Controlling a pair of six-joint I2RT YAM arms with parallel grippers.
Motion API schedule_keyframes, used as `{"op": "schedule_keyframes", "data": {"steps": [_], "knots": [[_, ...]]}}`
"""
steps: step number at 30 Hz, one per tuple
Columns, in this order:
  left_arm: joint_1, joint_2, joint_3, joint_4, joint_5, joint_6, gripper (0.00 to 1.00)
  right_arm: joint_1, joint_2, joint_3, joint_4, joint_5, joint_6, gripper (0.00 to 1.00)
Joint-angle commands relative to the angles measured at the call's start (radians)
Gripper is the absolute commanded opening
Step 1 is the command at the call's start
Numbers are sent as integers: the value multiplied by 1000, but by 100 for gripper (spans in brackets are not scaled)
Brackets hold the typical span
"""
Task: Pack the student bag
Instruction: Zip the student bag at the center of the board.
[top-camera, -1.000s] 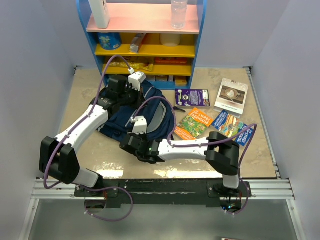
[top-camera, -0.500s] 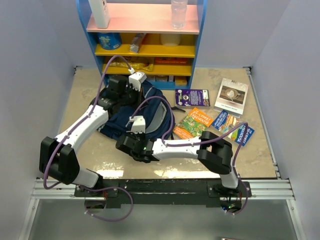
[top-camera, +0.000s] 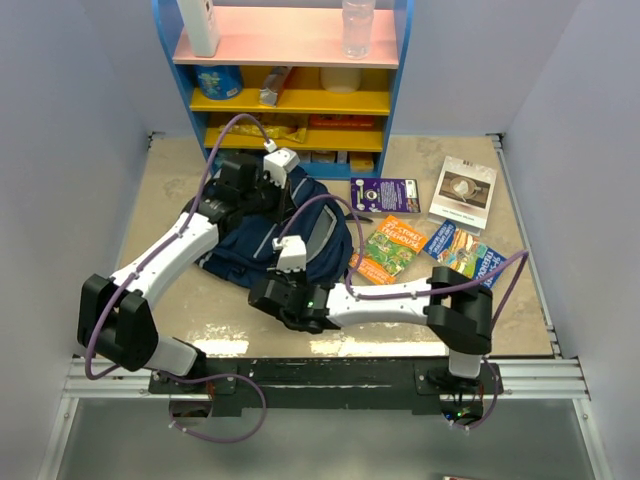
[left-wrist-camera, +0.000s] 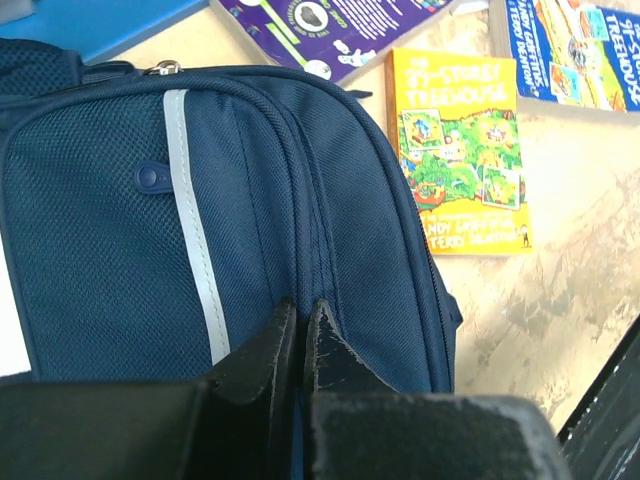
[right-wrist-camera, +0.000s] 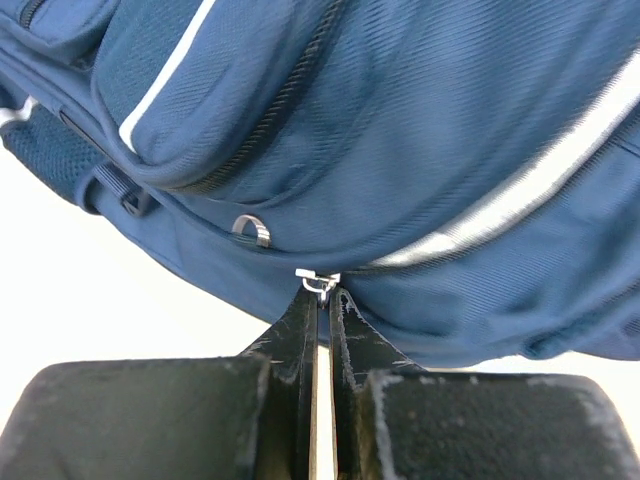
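The student bag (top-camera: 240, 250), navy with a light stripe, lies on the table's left half. My left gripper (top-camera: 262, 197) sits at its far end. In the left wrist view its jaws (left-wrist-camera: 298, 312) are shut on a ridge of the bag's fabric (left-wrist-camera: 100, 220) by the zip seams. My right gripper (top-camera: 284, 283) is at the bag's near edge. In the right wrist view it (right-wrist-camera: 322, 296) is shut on a small silver zipper pull (right-wrist-camera: 318, 280) under the bag's bulging side (right-wrist-camera: 400, 120). A second metal pull (right-wrist-camera: 251, 229) hangs just to the left.
Books lie right of the bag: a purple one (top-camera: 385, 194), a yellow Treehouse one (top-camera: 392, 245), a white one (top-camera: 463, 190) and a blue one (top-camera: 465, 252). A blue shelf unit (top-camera: 290, 80) with bottles and packets stands at the back.
The right gripper has closed from part open onto the zipper pull, and its arm has shifted slightly right. The left gripper has stayed shut on the bag.
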Motion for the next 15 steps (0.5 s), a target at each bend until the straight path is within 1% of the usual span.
{"op": "schedule_keyframes", "data": {"steps": [1,4,11,15], "knots": [[-2,-38,-24,91,23,84,0,9,-138,-94,11,22,-41,0],[-2,-33,-32,89,32,123,0,11,-191,-146,16,-12,-48,0],[-9,-22,-35,41,87,181,0,8,-294,-220,-81,-28,-33,0],[-26,-1,-19,-32,193,236,0,-12,-347,-269,-98,-28,-41,0]]}}
